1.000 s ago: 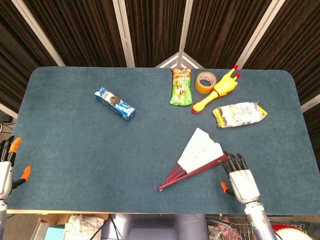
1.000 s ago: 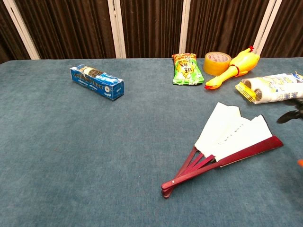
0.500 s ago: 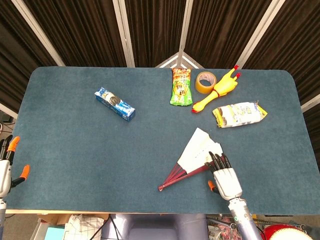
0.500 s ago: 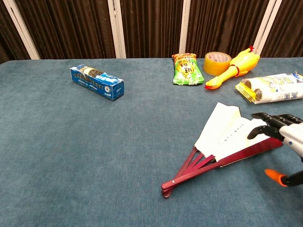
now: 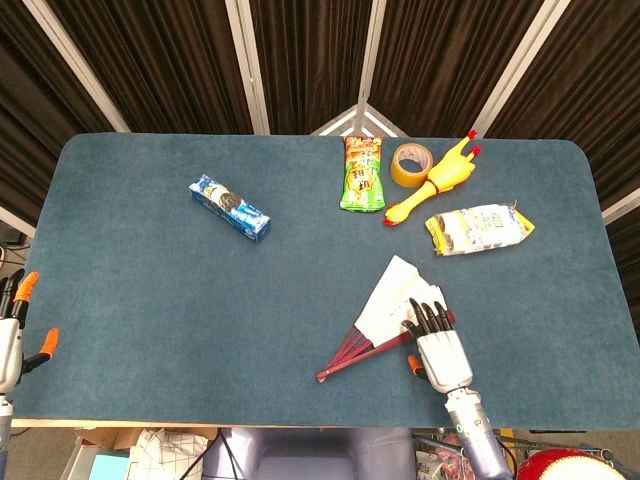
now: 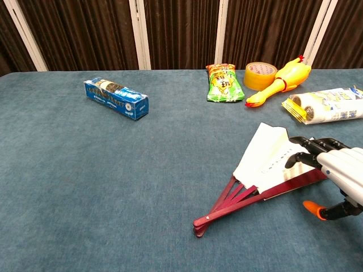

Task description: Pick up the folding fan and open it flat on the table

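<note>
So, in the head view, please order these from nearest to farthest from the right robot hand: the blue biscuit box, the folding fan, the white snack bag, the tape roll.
1. folding fan: directly under the fingers of the right robot hand.
2. white snack bag: behind the hand, slightly right.
3. tape roll: farther back, near the far edge.
4. blue biscuit box: far to the left.

We see the fan (image 6: 266, 170) lying partly spread on the table (image 6: 113, 187), white leaf up and red ribs meeting at the near pivot. Our right hand (image 6: 334, 173) sits over its right edge, dark fingers (image 6: 300, 156) stretched across the paper. Snacks and tape lie beyond
</note>
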